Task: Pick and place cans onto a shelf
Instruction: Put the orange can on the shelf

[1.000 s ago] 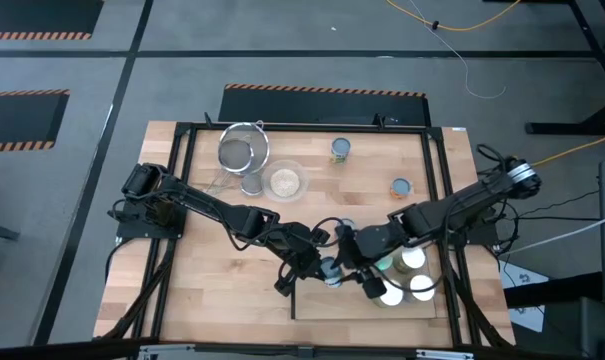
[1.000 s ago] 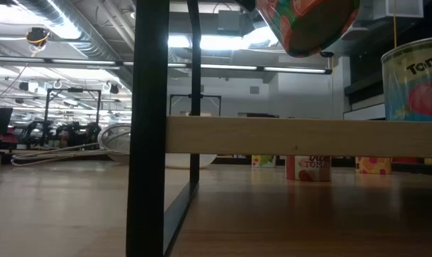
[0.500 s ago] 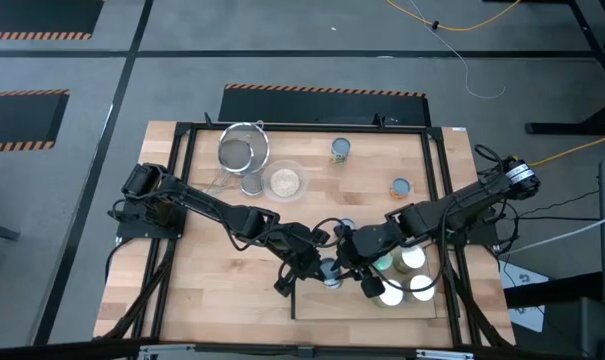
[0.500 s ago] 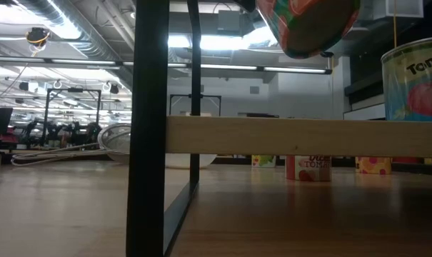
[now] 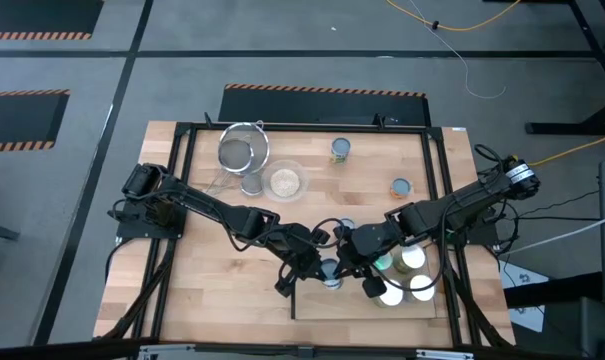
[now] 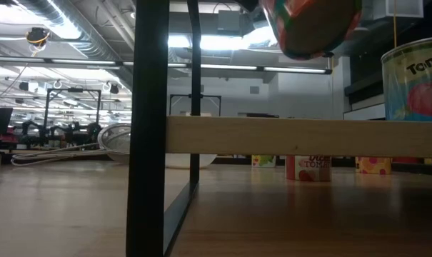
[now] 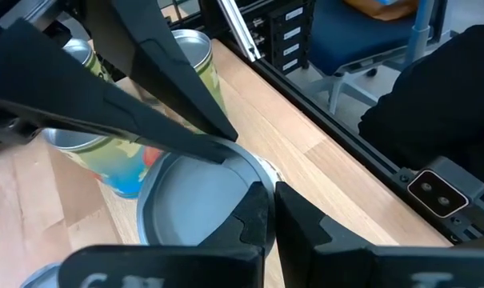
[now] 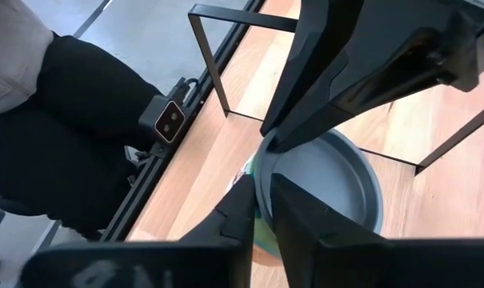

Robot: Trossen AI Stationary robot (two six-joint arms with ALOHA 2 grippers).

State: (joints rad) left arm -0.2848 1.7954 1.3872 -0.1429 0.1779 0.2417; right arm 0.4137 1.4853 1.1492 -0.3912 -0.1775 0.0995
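Two dark jointed arms, looping black cables, flat angular black fingers.

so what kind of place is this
Probably a robotics lab or workshop: hazard-striped floor tape, loose cables on grey floor, exposed ducting with strip lights overhead, and a framed wooden table carrying two arms.

A robotics lab or workshop is showing here: the wooden counter is standing on a grey floor marked with hazard-striped tape, while exposed ceiling ducts and fluorescent strip lights are running overhead.
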